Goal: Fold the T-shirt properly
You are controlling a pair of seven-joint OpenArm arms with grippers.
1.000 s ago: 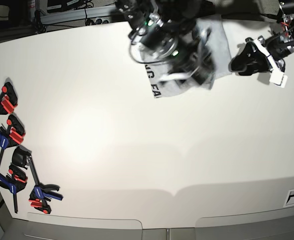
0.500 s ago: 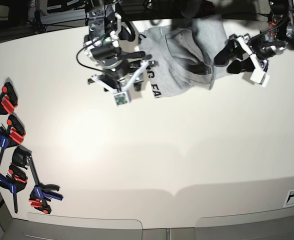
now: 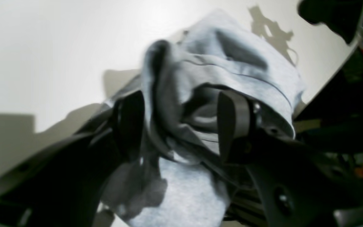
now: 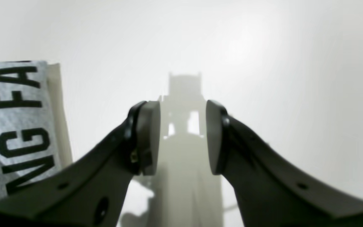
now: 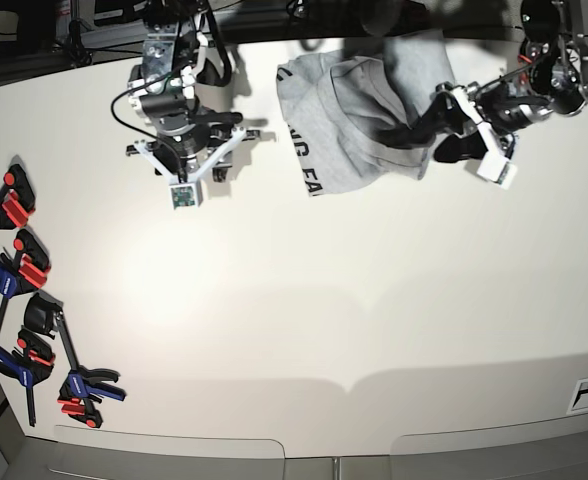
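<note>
Your T-shirt sits bunched at the desk's far edge, nowhere near folded; left pincer is spread wide around a fabric clump, not pinching it; right pincer hangs released beside the shirt, over bare desk.

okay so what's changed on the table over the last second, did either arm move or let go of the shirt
The right gripper, which was over the T-shirt, swung off it toward the base view's left and now hovers open over bare table. The left gripper moved in from the shirt's other side, jaws spread around a bunched fold. The shirt kept nearly the same shape and place. The clamps stayed put.
</note>
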